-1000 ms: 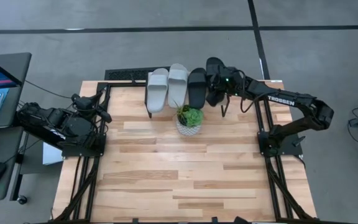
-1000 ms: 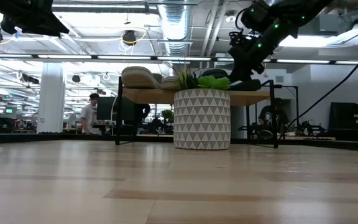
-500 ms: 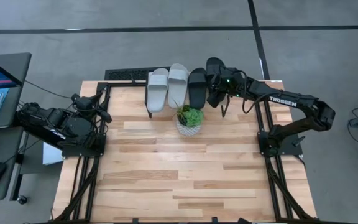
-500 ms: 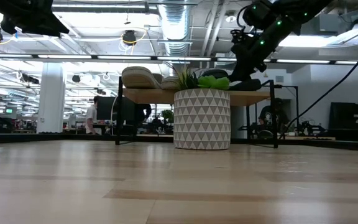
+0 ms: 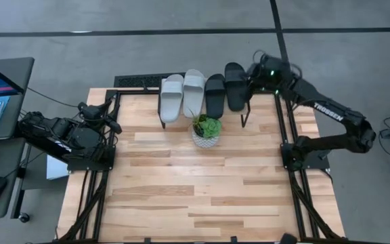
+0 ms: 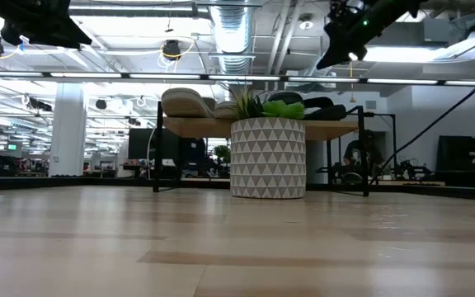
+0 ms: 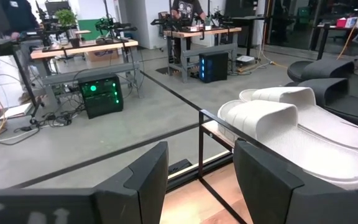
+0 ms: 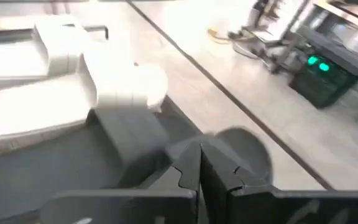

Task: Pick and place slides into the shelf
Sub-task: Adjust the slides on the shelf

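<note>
4 slides sit side by side on the shelf (image 5: 244,114) at the far edge of the table (image 5: 202,183). From the left there are 2 light grey slides (image 5: 171,97) (image 5: 194,90), then 2 black slides (image 5: 214,95) (image 5: 235,85). They lie close together, and the black pair looks like it is touching. All 4 rest flat on the light wood top.

The right gripper (image 5: 254,71) is just beside the far end of the last black slide, up above the shelf. Its 2 fingers (image 8: 194,165) are pressed together with nothing between them. In the low view it hangs high over the right end of the shelf (image 6: 336,128), not touching the slides.

A small plant in a white patterned pot (image 5: 206,131) stands on the table just in front of the shelf.

The left gripper (image 5: 107,115) waits at the left side of the table, well apart from the shelf. Its fingers (image 7: 142,180) are part open and hold nothing. Past them, the 2 grey slides (image 7: 291,134) show on the shelf.
</note>
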